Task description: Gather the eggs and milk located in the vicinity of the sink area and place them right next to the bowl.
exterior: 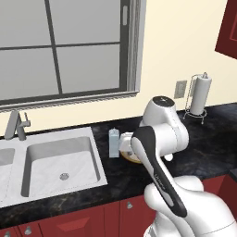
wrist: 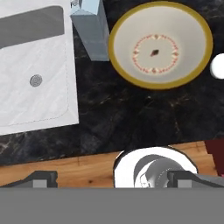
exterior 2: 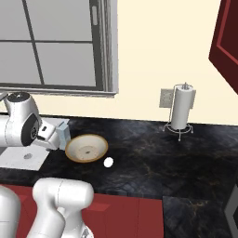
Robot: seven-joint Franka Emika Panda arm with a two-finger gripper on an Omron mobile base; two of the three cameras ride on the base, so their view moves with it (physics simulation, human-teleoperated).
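From the left base view, a black marbled counter [exterior: 213, 134] runs under a window [exterior: 65, 51]; the sink [exterior: 60, 162] lies to my left, and the milk carton [exterior: 114, 143] stands by its rim, my own arm hiding most of the bowl [exterior: 127, 155].

From the right base view, the bowl sits just beyond my hand, a white egg [exterior 2: 108, 162] near its right side, and a paper-towel roll [exterior 2: 181, 111] stands well apart.

In the hand view, my gripper [wrist: 111, 179] hangs with its jaws wide apart, holding nothing; carton, bowl and egg lie ahead on the counter.
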